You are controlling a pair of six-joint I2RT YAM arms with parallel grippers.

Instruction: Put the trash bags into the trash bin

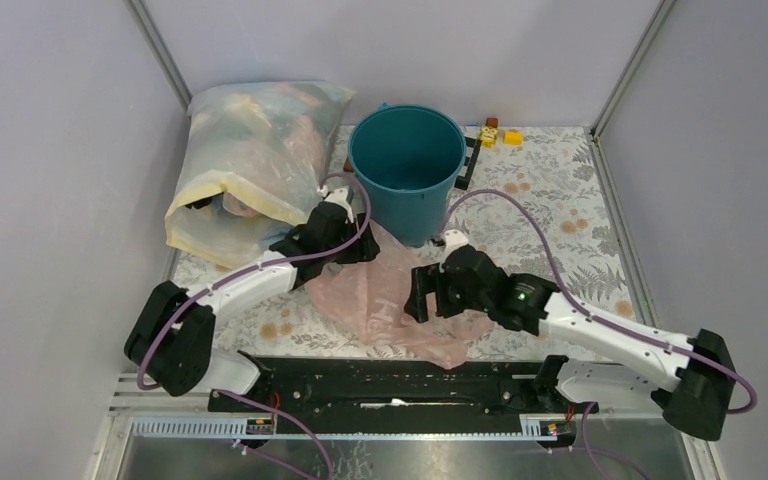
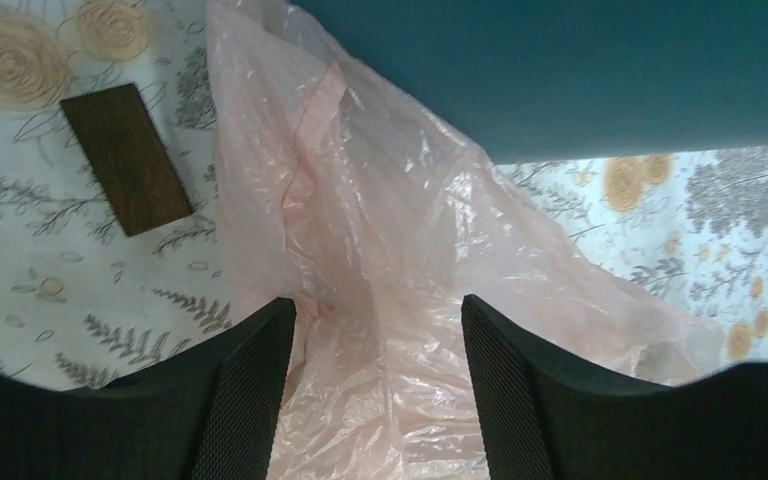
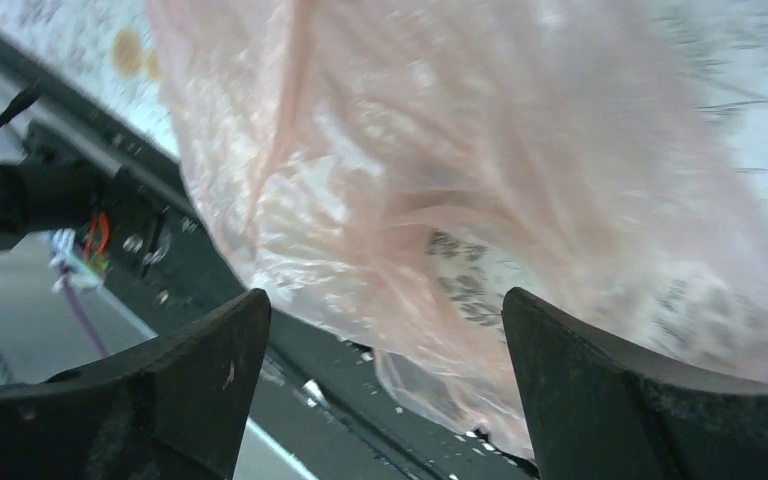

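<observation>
One flowered desk carries everything. At its far left lies a big cloudy sack stuffed with bags. The trash bin stands upright at the far middle, its mouth open and nothing pink showing inside.

The trash bag to be moved lies loose and crumpled on the desk, just in front of the bin. Its long axis runs on a slant, from the foot of the bin at the far left down toward the near right, where it comes close to the dark rail. It is not yet in the bin.

Both arms flank it. The left arm reaches in from the near left. The left jaws hang over the bag's far end, right beside the bin wall, and stand released with the pink film lying below them. The right arm comes in from the near right. The right jaws are spread wide and grip nothing, facing the bag's middle from its right edge.

By my reading the left jaws are the nearer to the bin. They need only close on the film below them, while the right jaws must first come in toward the bag.

A small dark block lies flat on the desk left of the bag, apart from it.
</observation>
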